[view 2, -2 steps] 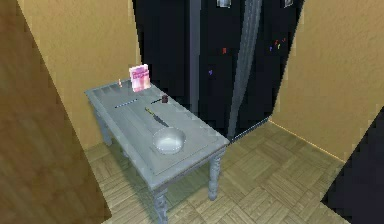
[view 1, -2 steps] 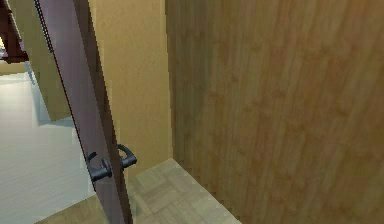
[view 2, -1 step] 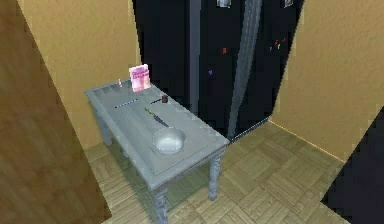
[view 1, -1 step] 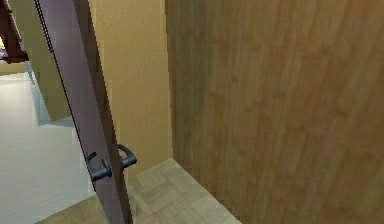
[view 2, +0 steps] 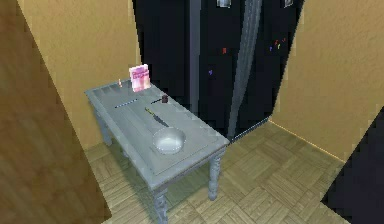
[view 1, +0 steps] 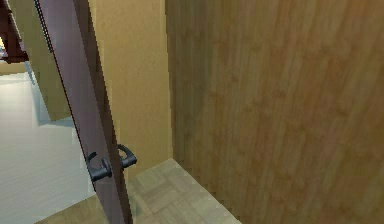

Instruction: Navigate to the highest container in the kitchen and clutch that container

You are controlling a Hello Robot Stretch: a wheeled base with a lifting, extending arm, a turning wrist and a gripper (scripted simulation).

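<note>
A round grey bowl [view 2: 168, 142] sits on a grey-blue table [view 2: 200, 150] near its front end. At the table's far end a small pink box [view 2: 139, 78] stands upright. Between them lie a few thin dark utensils [view 2: 155, 108]. Whether any of these is the container meant cannot be told.
A tall black fridge [view 2: 215, 60] stands behind the table against tan walls. A dark shape [view 2: 360, 185] fills the arm side view's lower right corner. Ahead, a dark door [view 1: 85, 110] stands edge-on with a handle [view 1: 110, 165], beside a wooden panel [view 1: 290, 110]. Pale floor [view 1: 35, 150] lies beyond.
</note>
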